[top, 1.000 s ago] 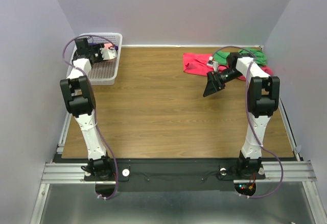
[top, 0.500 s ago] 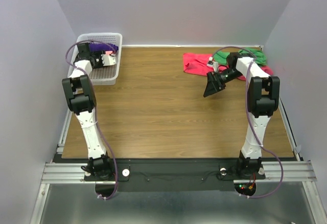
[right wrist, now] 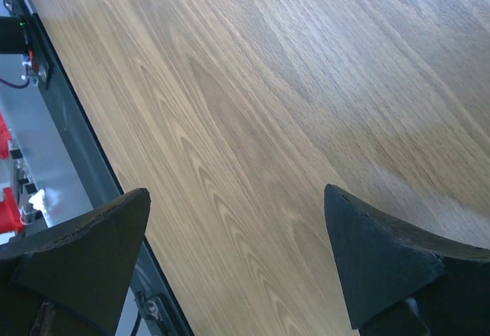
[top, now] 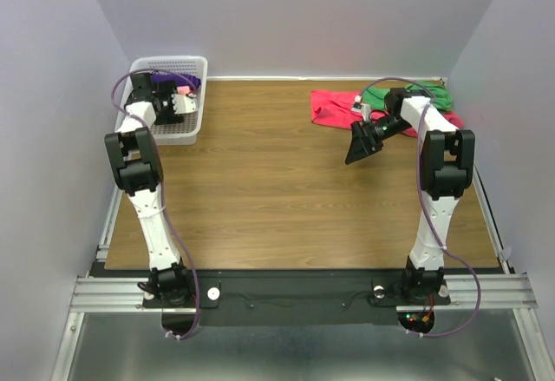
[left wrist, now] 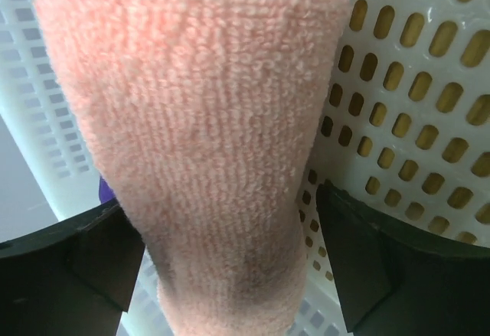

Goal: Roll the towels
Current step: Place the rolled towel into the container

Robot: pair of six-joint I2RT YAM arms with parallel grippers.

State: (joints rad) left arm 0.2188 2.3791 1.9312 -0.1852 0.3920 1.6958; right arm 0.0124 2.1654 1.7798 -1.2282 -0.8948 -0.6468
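The left gripper point(left wrist: 220, 198) hangs inside the white mesh basket point(left wrist: 429, 83) with its jaws apart around the rolled salmon-pink towel point(left wrist: 199, 122) — a sliver of basket wall shows between the roll and one finger. The purple towel point(top: 178, 78) lies in the basket just beyond. The right gripper point(top: 359, 144) hovers spread wide over the worktop point(top: 260, 181), near the crimson towel point(top: 332, 108) and green towel point(top: 434, 96) — both crumpled at the far right corner.
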